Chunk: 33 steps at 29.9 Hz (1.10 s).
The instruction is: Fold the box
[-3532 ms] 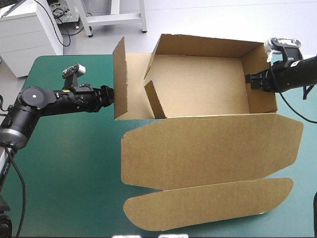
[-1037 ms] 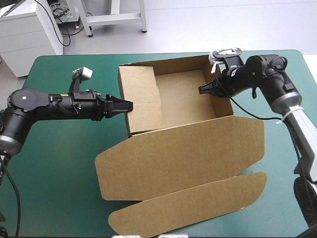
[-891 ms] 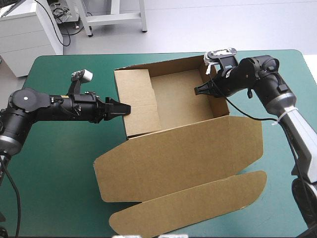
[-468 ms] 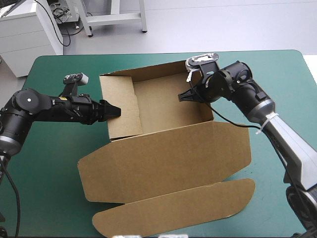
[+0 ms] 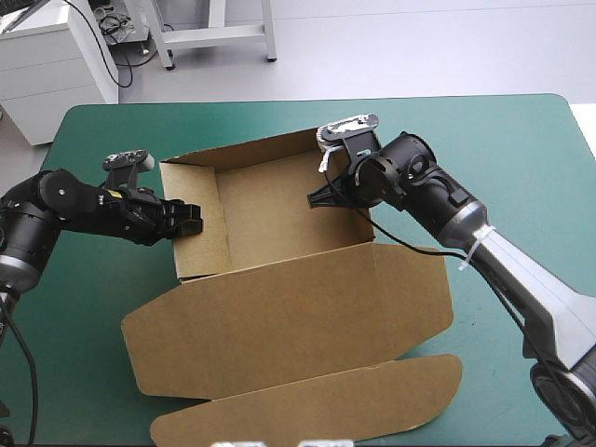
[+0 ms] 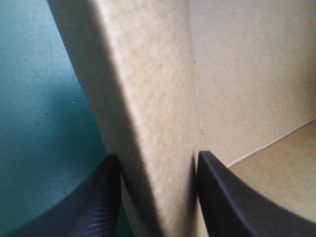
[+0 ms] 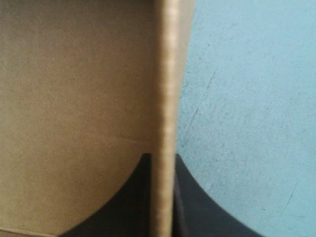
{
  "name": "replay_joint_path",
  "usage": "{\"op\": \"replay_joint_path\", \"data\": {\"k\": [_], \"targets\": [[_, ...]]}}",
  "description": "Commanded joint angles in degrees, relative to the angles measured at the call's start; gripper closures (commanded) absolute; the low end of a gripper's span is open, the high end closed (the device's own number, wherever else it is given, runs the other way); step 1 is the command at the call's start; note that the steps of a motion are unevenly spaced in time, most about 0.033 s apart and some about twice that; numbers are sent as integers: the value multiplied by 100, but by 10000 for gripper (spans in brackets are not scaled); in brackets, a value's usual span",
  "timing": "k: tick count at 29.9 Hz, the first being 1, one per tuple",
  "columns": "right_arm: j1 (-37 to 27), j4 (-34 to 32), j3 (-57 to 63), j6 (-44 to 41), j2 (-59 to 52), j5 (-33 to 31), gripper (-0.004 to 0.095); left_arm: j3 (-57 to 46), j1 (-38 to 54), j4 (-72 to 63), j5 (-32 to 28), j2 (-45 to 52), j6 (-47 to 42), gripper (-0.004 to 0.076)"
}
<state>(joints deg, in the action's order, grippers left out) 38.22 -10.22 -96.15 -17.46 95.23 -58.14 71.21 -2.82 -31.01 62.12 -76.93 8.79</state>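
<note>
High view: box (image 5: pixel 279 209) stood as open tray, walls up, lid (image 5: pixel 289 312) flat on counter (image 5: pixel 484 140).
Left gripper (image 5: pixel 191 221): closing around left wall (image 6: pixel 148 98).
Right gripper (image 5: pixel 317 198): pinched right wall (image 7: pixel 165 74).
Remaining: seemingly only left pinch, then release.

One brown box (image 5: pixel 279 307) is on the bench (image 5: pixel 503 140). Two hands are present: one left hand (image 5: pixel 194 222), one right hand (image 5: pixel 316 199).

Plain brown cardboard box (image 5: pixel 279 307) on a teal-green table cover (image 5: pixel 503 140). Left gripper (image 5: pixel 191 220) and right gripper (image 5: pixel 321 198) are black.
</note>
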Motion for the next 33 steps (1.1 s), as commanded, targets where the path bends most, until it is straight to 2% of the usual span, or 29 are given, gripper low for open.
{"op": "replay_joint_path", "data": {"k": [1, 4, 5, 13, 16, 21, 28, 31, 33], "targets": [[143, 697, -171, 154, -298, 402, 920, 177, -19, -270, -338, 123, -208, 483], [143, 697, -171, 154, -298, 302, 921, 177, -19, -114, -329, 123, -396, 656], [143, 697, -171, 154, -298, 259, 921, 177, -19, -91, -329, 123, -446, 736], [110, 623, -171, 70, -298, -49, 923, 235, -44, 72, -212, 112, -580, 731], [-65, 634, -171, 48, -298, -106, 922, 509, -283, 697, -184, 70, -674, 731], [-435, 579, -171, 48, -298, -489, 922, 1237, -944, 1865, 20, -327, -1349, 731], [-645, -130, -171, -46, -144, -1002, 922, 1756, -1522, 2042, 7, -1227, -1576, 731], [-818, 31, -171, -58, 202, -1354, 923, 1789, -1625, 2042, 18, -1566, -1654, 731], [-893, 343, -171, 55, 414, -1322, 923, 1789, -1636, 2042, 46, -1779, -1643, 731]]}}
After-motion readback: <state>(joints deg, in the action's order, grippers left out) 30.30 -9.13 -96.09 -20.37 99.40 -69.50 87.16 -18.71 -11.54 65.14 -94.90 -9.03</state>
